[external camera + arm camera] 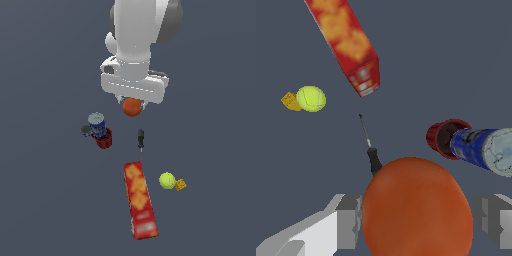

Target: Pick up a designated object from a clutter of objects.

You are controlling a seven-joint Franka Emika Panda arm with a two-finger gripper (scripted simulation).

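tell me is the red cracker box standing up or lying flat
Lying flat. The red cracker box shows its long printed face upward on the floor, beside the yellow-green ball.

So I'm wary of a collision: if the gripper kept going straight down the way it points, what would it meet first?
Likely the screwdriver handle, just past the orange ball the gripper holds; depth is unclear.

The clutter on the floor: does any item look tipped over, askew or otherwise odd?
Yes. The cracker box lies flat on its long side, not upright. The blue can leans tilted against the red cup. The orange ball sits between the fingers of the gripper. Nothing looks spilled or damaged.
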